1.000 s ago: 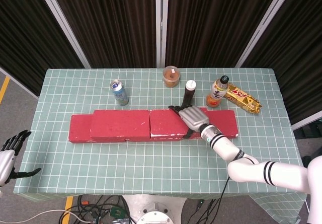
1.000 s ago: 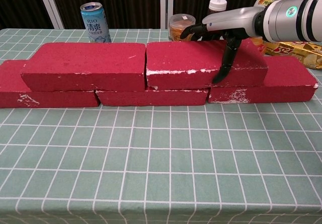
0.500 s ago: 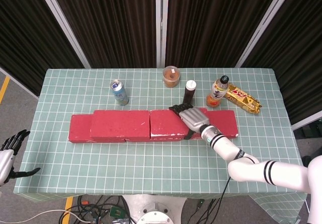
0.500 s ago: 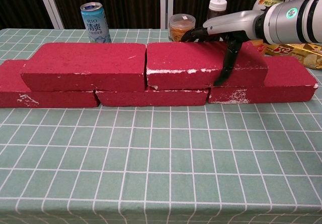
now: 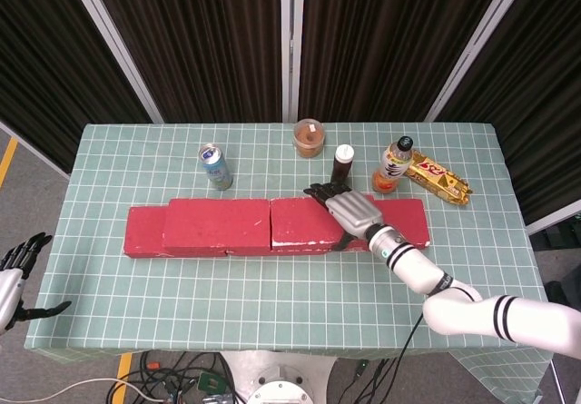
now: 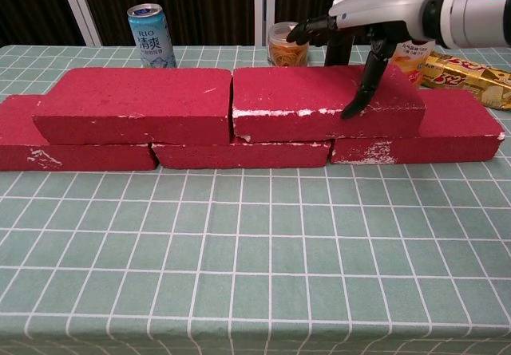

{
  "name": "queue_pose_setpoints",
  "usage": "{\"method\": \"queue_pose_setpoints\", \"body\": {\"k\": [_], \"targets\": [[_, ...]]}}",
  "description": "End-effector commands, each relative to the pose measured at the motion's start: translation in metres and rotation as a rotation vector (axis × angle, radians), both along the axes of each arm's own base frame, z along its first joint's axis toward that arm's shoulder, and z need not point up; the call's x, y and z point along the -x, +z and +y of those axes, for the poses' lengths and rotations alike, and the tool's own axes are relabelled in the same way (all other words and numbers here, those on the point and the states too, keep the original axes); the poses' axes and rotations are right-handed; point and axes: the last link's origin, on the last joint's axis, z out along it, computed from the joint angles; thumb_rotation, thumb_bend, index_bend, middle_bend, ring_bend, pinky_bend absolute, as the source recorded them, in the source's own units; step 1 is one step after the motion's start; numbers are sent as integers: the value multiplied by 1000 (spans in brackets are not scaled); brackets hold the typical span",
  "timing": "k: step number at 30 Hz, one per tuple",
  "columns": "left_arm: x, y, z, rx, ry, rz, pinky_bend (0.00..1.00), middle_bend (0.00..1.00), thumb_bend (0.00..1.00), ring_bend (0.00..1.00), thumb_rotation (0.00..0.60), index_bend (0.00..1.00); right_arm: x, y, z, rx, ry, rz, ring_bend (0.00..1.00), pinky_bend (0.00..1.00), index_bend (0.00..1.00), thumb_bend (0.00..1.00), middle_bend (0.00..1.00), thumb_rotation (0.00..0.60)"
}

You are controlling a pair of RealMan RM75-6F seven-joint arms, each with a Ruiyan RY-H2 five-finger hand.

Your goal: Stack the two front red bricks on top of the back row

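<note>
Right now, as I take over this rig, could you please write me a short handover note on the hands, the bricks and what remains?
Right hand: open, holding nothing, above the right-hand upper red brick; one finger reaches down by its front edge, contact unclear.
Left hand: open, off the table's left edge, holding nothing.
Bricks: the left-hand upper red brick and the right-hand one lie end to end on the bottom row of three red bricks.
Done: both bricks appear stacked.
Left: probably only withdrawing the right hand and checking alignment.
</note>
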Motion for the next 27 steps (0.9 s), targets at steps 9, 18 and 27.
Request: {"method": "queue_pose_setpoints", "body": {"k": [9, 18, 27], "targets": [[-7, 3, 2, -47, -16, 38, 0, 0, 0, 0, 600, 31, 52, 92, 72, 333, 96, -28, 0, 0, 0, 0, 0, 600], [-5, 2, -1, -89, -44, 58, 0, 0, 0, 0, 600, 31, 156, 125, 161, 566, -28, 65, 0, 0, 0, 0, 0, 600], [3, 3, -13, -152, -116, 93, 0, 0, 0, 0, 600, 31, 228, 114, 216, 673, -192, 99, 0, 0, 0, 0, 0, 600]]}}
